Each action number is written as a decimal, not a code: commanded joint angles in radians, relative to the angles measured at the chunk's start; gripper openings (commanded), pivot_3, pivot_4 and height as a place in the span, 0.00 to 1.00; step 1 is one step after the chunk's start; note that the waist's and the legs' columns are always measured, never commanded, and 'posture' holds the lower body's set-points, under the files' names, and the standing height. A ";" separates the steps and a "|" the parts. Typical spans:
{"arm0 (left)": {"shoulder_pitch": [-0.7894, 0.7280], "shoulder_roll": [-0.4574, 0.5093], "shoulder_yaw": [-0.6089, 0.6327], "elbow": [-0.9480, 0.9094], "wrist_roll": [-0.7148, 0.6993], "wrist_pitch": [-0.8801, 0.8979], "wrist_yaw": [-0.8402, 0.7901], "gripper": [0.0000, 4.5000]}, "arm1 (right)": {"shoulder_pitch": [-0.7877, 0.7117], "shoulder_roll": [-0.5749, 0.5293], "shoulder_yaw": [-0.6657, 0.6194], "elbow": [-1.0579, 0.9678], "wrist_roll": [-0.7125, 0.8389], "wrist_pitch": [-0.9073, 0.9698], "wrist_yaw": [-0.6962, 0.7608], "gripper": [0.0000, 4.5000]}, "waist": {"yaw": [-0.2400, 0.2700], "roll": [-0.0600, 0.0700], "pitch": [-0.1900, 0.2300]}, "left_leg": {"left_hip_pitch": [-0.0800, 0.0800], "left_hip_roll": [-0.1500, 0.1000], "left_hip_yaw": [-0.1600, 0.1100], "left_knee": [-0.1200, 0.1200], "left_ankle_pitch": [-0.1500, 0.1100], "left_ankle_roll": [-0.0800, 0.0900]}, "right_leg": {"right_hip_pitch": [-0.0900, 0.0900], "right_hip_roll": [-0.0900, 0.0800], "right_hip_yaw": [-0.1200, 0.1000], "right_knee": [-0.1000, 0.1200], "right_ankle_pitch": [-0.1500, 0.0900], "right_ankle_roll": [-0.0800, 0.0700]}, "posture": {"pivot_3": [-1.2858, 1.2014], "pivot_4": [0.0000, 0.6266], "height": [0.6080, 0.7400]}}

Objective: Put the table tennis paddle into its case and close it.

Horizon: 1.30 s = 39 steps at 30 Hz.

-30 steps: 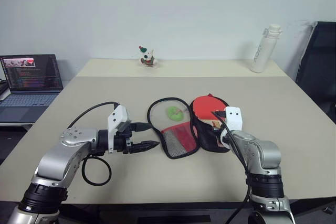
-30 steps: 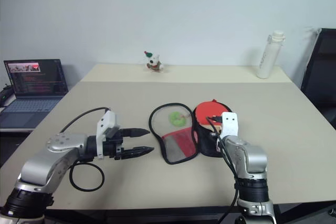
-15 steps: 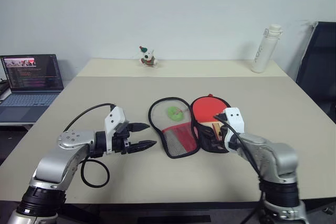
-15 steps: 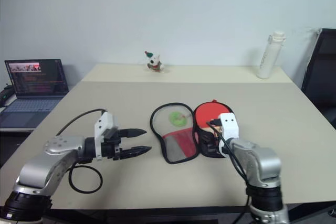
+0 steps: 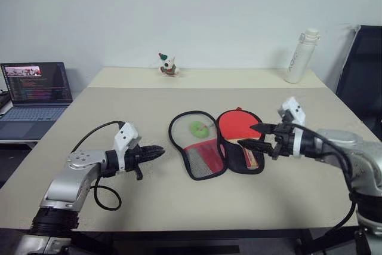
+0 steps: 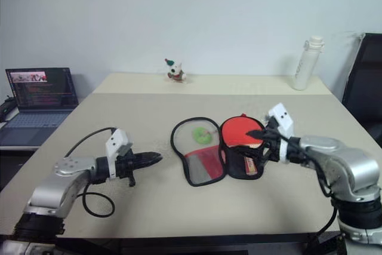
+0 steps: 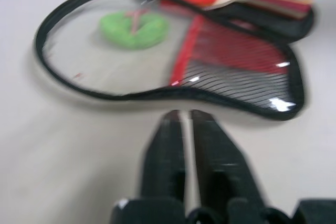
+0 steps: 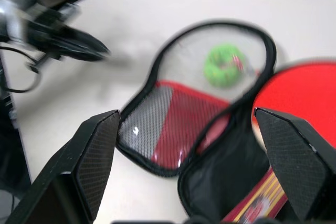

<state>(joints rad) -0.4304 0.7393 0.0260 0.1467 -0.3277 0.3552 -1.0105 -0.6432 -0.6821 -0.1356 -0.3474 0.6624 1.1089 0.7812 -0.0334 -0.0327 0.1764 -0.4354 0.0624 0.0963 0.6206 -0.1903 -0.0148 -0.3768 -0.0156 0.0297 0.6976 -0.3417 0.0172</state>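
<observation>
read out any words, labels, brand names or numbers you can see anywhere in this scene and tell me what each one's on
No text here can be read.
Laptop screen: lines of text, too small to read.
White bottle: faint grey marking down its side, too small to read.
Paddle handle: striped, nothing legible.
Case: no legible print.

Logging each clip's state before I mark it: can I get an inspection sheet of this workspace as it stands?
Surface: beige table.
Job's things: case lies unzipped, spread flat; table tennis paddle rests in its right half.
Clutter: green pull charm under the left half; small figurine and white bottle at the far edge.
Grippers: left gripper shut, empty, beside the case; right gripper open above the paddle.
Cables: black loop by the left arm.
Surroundings: laptop, chair.
</observation>
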 commanded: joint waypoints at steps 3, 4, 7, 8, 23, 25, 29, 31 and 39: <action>-0.056 -0.033 -0.062 0.114 0.115 -0.095 0.036 0.01 | -0.025 -0.062 -0.004 0.012 0.029 -0.053 0.076 1.00 | 0.003 0.000 0.000 | 0.000 0.000 0.000 0.002 0.000 0.000 | 0.001 0.000 0.000 0.000 0.000 0.000 | 0.52 0.24 1.00; -0.066 -0.043 -0.067 0.137 0.126 -0.104 0.041 0.01 | -0.023 -0.074 -0.003 0.010 0.033 -0.054 0.088 1.00 | 0.003 0.000 0.000 | 0.000 0.000 -0.001 0.002 0.000 0.000 | 0.001 0.000 -0.001 0.000 0.000 0.000 | 0.52 0.24 1.00; -0.102 -0.075 -0.080 0.208 0.150 -0.135 0.053 0.01 | -0.016 -0.100 0.005 0.012 0.026 -0.074 0.104 1.00 | 0.003 0.000 0.000 | 0.000 0.000 -0.001 0.003 -0.001 0.001 | 0.002 0.000 -0.001 0.000 0.000 0.000 | 0.52 0.24 1.00; -0.123 -0.094 -0.087 0.245 0.161 -0.149 0.060 0.01 | -0.013 -0.105 0.006 0.014 0.022 -0.080 0.103 1.00 | 0.003 0.000 0.000 | 0.000 0.000 -0.001 0.003 -0.001 0.001 | 0.002 0.000 -0.001 0.000 0.000 0.000 | 0.52 0.24 1.00; -0.431 -0.370 -0.137 0.493 0.207 -0.307 0.055 0.01 | 0.034 -0.145 -0.018 -0.002 0.030 -0.090 0.076 1.00 | 0.005 0.000 0.000 | -0.003 -0.001 -0.008 0.007 0.000 -0.001 | 0.004 -0.001 -0.010 0.000 0.000 0.000 | 0.52 0.24 1.00; -0.494 -0.415 -0.127 0.475 0.180 -0.299 0.046 0.01 | 0.040 -0.163 -0.030 0.012 0.018 -0.102 0.070 1.00 | 0.006 -0.001 0.000 | -0.004 -0.002 -0.008 0.008 0.000 -0.001 | 0.004 -0.001 -0.011 0.000 0.000 0.000 | 0.52 0.24 1.00; -0.610 -0.512 -0.126 0.521 0.173 -0.314 0.051 0.01 | 0.052 -0.188 -0.057 0.021 0.026 -0.096 0.057 1.00 | 0.009 -0.001 0.001 | -0.006 -0.003 -0.010 0.009 0.001 -0.001 | 0.004 -0.001 -0.011 0.000 0.000 0.000 | 0.52 0.24 1.00; -0.672 -0.570 -0.122 0.589 0.175 -0.342 0.073 0.01 | 0.059 -0.201 -0.070 0.024 0.032 -0.086 0.052 1.00 | 0.010 -0.001 0.001 | -0.006 -0.003 -0.010 0.008 0.001 -0.002 | 0.004 -0.001 -0.011 -0.001 0.000 0.000 | 0.52 0.24 1.00; -0.728 -0.630 -0.091 0.679 0.170 -0.418 0.067 0.01 | 0.013 -0.200 -0.068 0.118 0.003 -0.026 -0.066 1.00 | -0.005 0.000 0.001 | -0.003 -0.002 -0.008 0.007 0.002 -0.003 | 0.003 0.000 -0.011 0.000 0.000 0.000 | 0.52 0.24 1.00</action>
<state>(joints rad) -1.1561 0.0889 -0.0919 0.8553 -0.1389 -0.0357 -0.9331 -0.5959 -0.8793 -0.1768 -0.2321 0.6786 1.0809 0.7392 -0.0382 -0.0330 0.1772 -0.4385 0.0610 0.0880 0.6275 -0.1885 -0.0181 -0.3734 -0.0149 0.0189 0.6982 -0.3417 0.0175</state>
